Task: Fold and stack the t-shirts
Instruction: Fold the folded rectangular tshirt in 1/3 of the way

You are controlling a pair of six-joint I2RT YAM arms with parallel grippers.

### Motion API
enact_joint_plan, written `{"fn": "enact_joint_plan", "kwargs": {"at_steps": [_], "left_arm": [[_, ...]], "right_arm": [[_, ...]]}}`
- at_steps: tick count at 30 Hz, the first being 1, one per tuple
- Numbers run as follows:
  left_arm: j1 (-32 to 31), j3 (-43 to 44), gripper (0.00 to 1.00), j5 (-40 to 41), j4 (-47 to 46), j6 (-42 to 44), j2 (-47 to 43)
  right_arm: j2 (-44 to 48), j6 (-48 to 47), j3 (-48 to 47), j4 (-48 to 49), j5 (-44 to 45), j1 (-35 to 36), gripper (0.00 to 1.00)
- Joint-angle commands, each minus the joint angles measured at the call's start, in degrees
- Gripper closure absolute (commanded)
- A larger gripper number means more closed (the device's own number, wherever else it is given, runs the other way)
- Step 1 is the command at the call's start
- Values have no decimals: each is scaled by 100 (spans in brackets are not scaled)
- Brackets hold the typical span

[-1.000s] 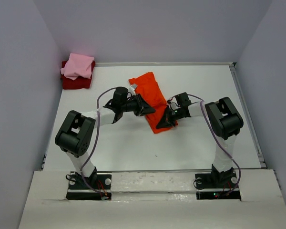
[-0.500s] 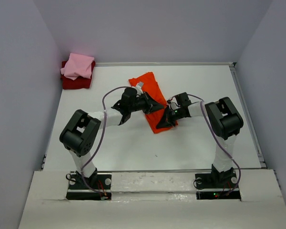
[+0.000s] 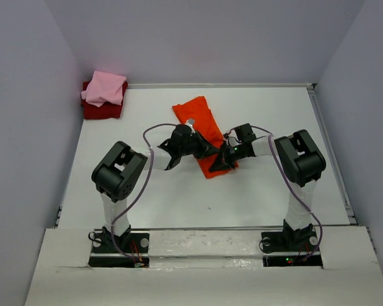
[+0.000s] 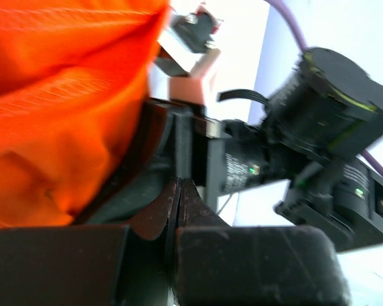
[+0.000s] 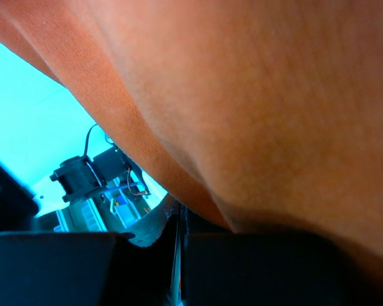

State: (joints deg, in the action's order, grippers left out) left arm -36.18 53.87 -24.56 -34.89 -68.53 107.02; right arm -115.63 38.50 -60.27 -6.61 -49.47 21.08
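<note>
Bright even overhead light, soft shadows, blurred wrist close-ups

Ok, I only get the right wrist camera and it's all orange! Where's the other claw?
Observer: The left claw is close beside your right claw, over the orange shirt.
Operator: Any shirts done already?
Observer: A pink shirt lies on a dark red shirt in the table's far left corner.
Operator: Is the left claw open?
Observer: No, its tips look pressed together.

obstacles: pink t-shirt [image 3: 105,88] stack far-left corner, orange t-shirt [image 3: 198,116] centre | free: table [image 3: 198,210] near edge
</note>
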Motion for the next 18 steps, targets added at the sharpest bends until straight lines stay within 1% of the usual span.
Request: {"fn": "enact_joint_plan", "kwargs": {"at_steps": [1,7,10,11,15,18], "left_arm": [[15,264,94,206,-132,217,177],[59,607,95,144,-210,367,670],[208,704,95,22,-517,490,916],[321,626,95,-49,-884,464,969],[585,520,95,-259,-1510,393,1215],[630,450,94,-260,-1547,586,1312]], "right_arm": [[32,-238,130,-200,272,89,100],[111,-238,217,-200,263,89,100],[155,-247,261,-200,236,89,100],[173,-255,270,-209,236,89,100],[225,-264,314,-209,228,89,100],[208,-273,297,-218,193,89,100]]}}
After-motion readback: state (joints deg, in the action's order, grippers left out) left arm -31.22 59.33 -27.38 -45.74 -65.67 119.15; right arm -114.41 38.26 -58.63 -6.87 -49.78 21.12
